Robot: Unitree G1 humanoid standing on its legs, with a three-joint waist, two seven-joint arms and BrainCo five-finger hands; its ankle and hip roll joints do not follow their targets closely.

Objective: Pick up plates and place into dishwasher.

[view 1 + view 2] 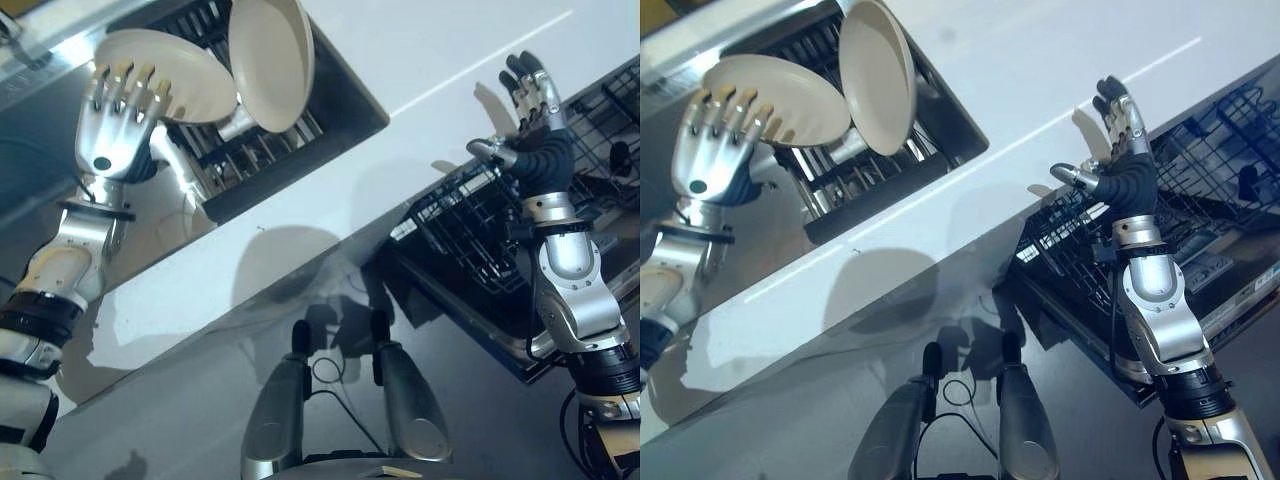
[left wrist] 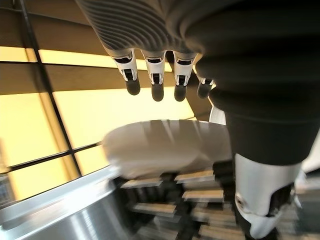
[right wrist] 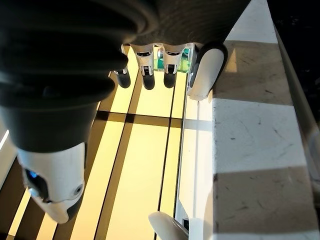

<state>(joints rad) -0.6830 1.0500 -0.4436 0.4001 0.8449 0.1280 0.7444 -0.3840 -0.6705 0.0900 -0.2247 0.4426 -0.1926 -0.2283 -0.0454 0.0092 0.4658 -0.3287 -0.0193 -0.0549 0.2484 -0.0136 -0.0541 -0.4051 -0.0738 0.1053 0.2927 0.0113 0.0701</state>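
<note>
Two cream plates stand tilted in a dark dish rack [image 1: 262, 150] at the far left. The flatter plate [image 1: 190, 75] leans left and the second plate [image 1: 272, 60] stands more upright beside it. My left hand [image 1: 112, 125] is raised at the left rim of the flatter plate, its fingers [image 2: 157, 90] straight over the plate [image 2: 165, 145] and holding nothing. My right hand [image 1: 535, 125] is held up open and empty over the black wire dishwasher rack [image 1: 470, 235] on the right.
A white countertop [image 1: 450, 60] runs between the dish rack and the dishwasher rack. A steel surface [image 1: 30, 150] lies left of the dish rack. The pulled-out dishwasher rack holds a few dark items [image 1: 620, 155] at its far end.
</note>
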